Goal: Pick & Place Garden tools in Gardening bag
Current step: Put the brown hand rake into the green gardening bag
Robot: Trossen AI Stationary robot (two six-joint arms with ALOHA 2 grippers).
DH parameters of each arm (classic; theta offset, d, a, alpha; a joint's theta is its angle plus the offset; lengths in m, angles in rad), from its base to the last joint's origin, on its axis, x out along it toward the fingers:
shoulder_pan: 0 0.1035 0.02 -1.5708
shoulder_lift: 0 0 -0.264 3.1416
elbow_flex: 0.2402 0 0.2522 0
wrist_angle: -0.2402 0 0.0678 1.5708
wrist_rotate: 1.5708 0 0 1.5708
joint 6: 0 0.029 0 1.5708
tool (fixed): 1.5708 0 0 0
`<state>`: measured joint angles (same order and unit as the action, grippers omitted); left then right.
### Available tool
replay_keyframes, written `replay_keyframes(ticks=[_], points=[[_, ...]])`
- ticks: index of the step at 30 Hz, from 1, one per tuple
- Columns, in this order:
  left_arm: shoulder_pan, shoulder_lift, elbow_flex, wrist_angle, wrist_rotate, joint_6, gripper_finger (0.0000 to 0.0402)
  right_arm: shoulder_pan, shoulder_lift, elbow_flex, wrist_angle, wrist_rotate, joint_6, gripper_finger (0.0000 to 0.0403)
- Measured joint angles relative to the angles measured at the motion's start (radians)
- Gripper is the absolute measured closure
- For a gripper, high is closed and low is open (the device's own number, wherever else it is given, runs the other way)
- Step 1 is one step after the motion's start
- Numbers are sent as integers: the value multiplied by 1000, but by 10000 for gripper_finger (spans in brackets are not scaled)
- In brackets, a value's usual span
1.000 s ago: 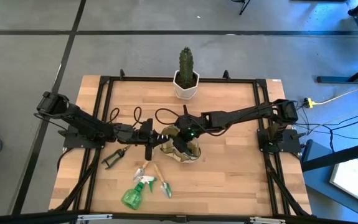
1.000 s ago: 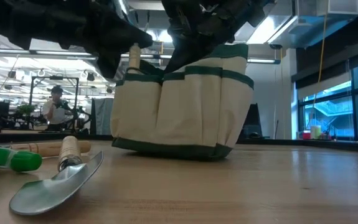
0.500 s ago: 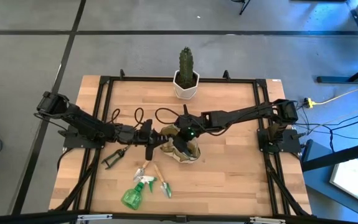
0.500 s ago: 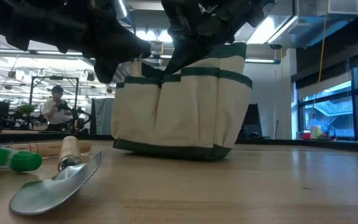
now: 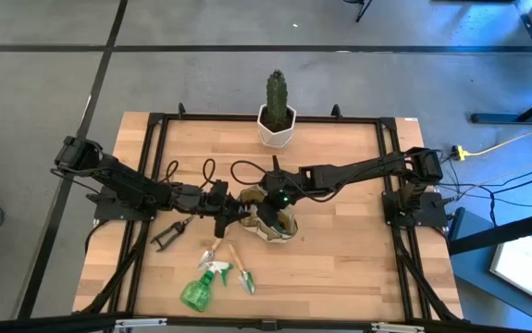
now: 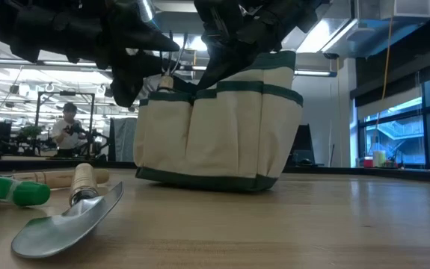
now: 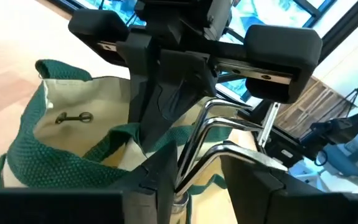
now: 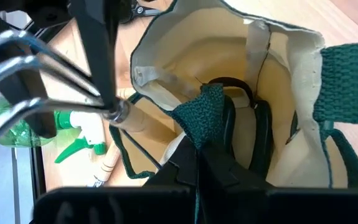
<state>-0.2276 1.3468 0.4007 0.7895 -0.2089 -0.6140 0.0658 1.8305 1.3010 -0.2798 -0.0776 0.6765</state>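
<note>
The tan and green gardening bag (image 5: pixel 270 225) stands upright on the table's middle. My right gripper (image 8: pixel 197 163) reaches over it from the right and is shut on a green strap. My left gripper (image 7: pixel 203 186) is level at the bag's left end, open, its fingers either side of a silver fork (image 7: pixel 219 134). The fork's wooden handle (image 8: pixel 134 121) goes down at the bag's left rim, tines sticking out. Dark-handled shears (image 5: pixel 168 236), two wooden-handled tools (image 5: pixel 217 252) and a green spray bottle (image 5: pixel 198 290) lie on the table's near left. My left gripper's fingers (image 7: pixel 160 186) flank the fork's neck (image 7: pixel 180 198) with a gap showing; I cannot tell whether one still touches it. My right gripper pinches the bag's green woven strap (image 8: pixel 208 109) between its two fingers, slanting down from the table's right. The strap is drawn up above the open mouth, and the bag's base rests on the table.
A cactus in a white pot (image 5: pixel 277 111) stands at the far edge's middle. Black cables (image 5: pixel 205 171) loop up from the left arm. In the low view a trowel blade (image 6: pixel 65 220) lies close in front. A person (image 6: pixel 66 127) is in the room beyond.
My left gripper has rolled about its own line and its fingers have parted, staying in place at the bag's left end. The fork's wooden handle now sits lower and more tilted at the bag's rim. My right gripper and the bag have kept still.
</note>
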Motion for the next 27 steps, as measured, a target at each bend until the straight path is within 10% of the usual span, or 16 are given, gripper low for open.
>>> replay_keyframes(ticks=[27], points=[[-34,0,72,-211,-88,99,387,0,0,0,-1,-1,0,400]])
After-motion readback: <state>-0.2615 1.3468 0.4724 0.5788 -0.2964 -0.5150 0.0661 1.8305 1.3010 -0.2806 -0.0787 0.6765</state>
